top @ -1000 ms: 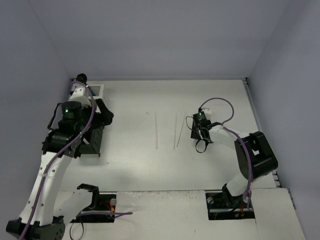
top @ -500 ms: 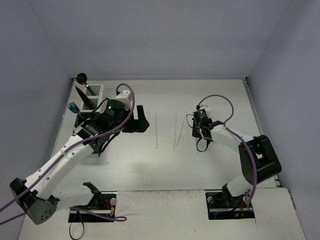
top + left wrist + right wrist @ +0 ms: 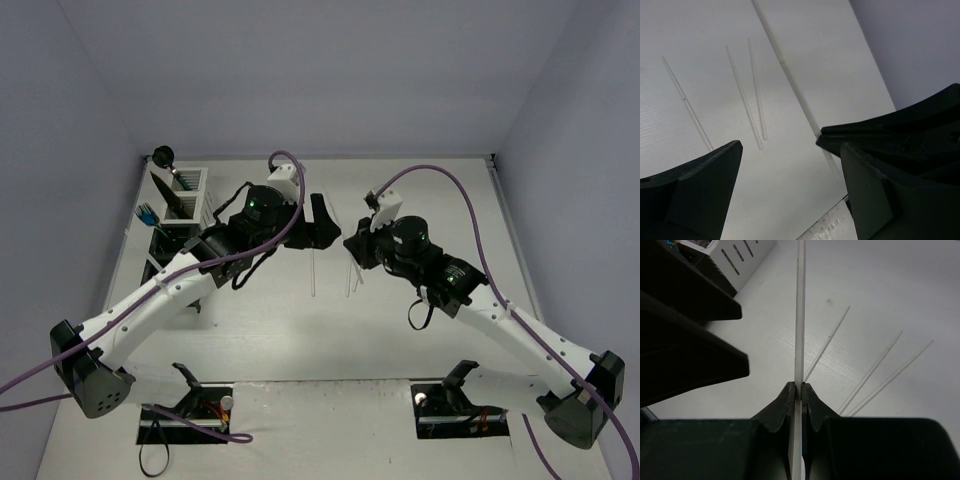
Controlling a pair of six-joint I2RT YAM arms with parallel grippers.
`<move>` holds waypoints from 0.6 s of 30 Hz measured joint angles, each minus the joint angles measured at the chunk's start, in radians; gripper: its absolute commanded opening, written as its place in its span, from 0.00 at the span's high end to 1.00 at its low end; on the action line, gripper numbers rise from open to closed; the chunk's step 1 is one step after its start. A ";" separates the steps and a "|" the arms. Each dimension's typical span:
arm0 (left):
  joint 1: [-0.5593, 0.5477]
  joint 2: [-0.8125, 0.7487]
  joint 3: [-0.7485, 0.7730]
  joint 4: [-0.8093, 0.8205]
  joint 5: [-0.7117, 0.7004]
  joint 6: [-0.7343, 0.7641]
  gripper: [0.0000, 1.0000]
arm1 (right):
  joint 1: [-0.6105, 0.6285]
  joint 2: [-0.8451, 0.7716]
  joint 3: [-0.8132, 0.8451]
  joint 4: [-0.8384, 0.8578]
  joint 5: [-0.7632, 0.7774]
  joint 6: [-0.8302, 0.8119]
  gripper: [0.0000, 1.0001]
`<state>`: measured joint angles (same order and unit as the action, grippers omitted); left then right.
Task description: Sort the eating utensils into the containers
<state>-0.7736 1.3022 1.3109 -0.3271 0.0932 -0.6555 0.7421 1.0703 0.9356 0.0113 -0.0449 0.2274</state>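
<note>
From above, the left gripper (image 3: 322, 225) and the right gripper (image 3: 356, 246) meet nose to nose over the middle of the table (image 3: 300, 340). They are so close that a small overshoot by either arm could knock them together. The containers (image 3: 186, 186) stand well off at nine o'clock, and loose chopsticks (image 3: 313, 272) lie flat just at six o'clock of the left gripper. What the right gripper carries is too thin to make out here. In the left wrist view the left gripper's jaws stand wide apart and empty. The held chopstick (image 3: 790, 82) runs from eleven o'clock down toward five o'clock, near one finger rather than mid-gap, so closing now could miss or nudge it. In the right wrist view the right gripper is clamped on that chopstick, which rises straight to twelve o'clock. Pinched at one narrow spot, it could pivot or slip if bumped.
</note>
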 measured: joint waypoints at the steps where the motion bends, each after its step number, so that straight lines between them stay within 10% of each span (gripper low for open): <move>1: -0.001 0.001 0.005 0.007 -0.005 -0.002 0.24 | 0.008 0.000 0.003 0.000 -0.008 -0.002 1.00; 6: -0.006 0.015 0.010 0.046 -0.029 -0.013 0.32 | 0.032 0.002 0.007 -0.008 -0.033 -0.006 1.00; 14: -0.017 0.044 0.001 0.085 -0.080 -0.038 0.91 | 0.049 0.015 0.017 -0.007 -0.054 -0.005 1.00; 18: -0.021 0.039 -0.013 0.109 -0.100 -0.059 1.00 | 0.052 0.029 0.017 0.004 -0.061 -0.003 0.84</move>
<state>-0.7947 1.3414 1.2978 -0.2177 -0.0068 -0.7144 0.7942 1.0992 0.9524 0.0155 -0.1057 0.2242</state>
